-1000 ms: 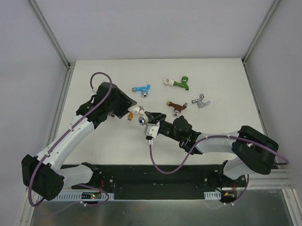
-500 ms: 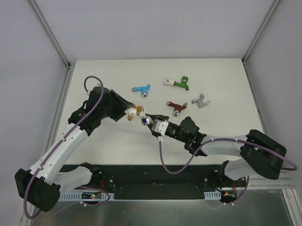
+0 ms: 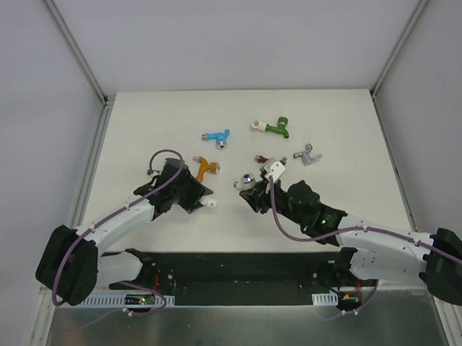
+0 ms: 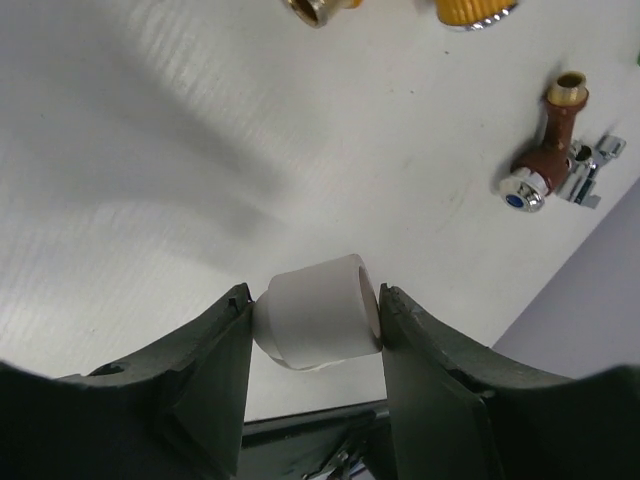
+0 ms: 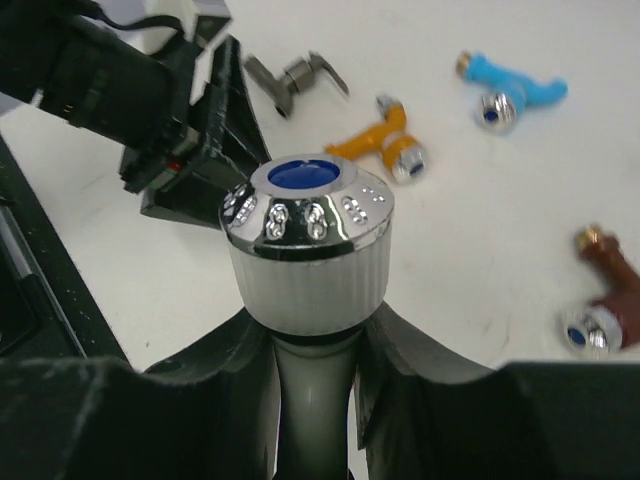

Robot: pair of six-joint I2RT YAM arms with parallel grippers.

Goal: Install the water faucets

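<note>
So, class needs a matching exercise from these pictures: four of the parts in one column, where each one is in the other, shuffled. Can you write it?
Things:
1. orange faucet
2. white pipe fitting
3. green faucet
4. white faucet

Places:
A. clamped in the right gripper
B. lying on the table, right of the blue faucet in the top view
C. clamped in the left gripper
D. lying on the table, just beyond the left gripper

Pairs: 1-D, 2-C, 3-B, 4-A
</note>
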